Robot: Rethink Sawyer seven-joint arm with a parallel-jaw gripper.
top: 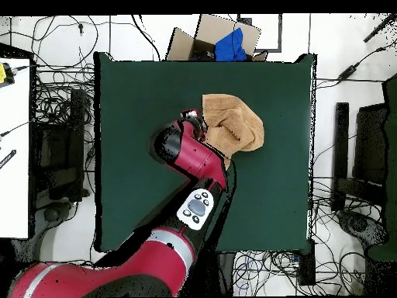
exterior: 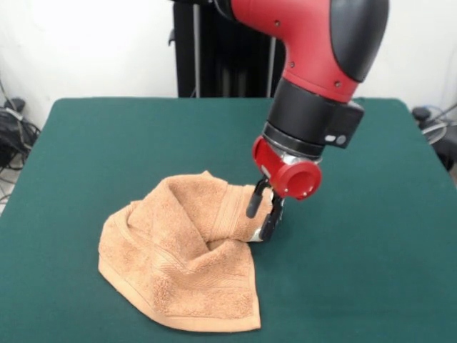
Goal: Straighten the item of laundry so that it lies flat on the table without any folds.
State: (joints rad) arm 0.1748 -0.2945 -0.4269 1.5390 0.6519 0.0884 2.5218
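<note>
The orange-tan towel (exterior: 182, 261) lies crumpled on the green table (exterior: 371, 250), with a raised fold running from its middle to its right edge. My gripper (exterior: 263, 214) is at that right edge, low over the table. Its two black fingers (exterior: 253, 204) stand on either side of the folded edge and pinch it. A small white bit, perhaps the label tag (exterior: 257, 234), shows just below the fingers. In the overhead view the towel (top: 234, 124) lies bunched beside the arm (top: 190, 155), which hides the fingers.
The red and black arm comes down from the top over the table's right half in the front view. A cardboard box (top: 221, 35) with a blue thing stands past the table's far edge in the overhead view. Cables lie around the table.
</note>
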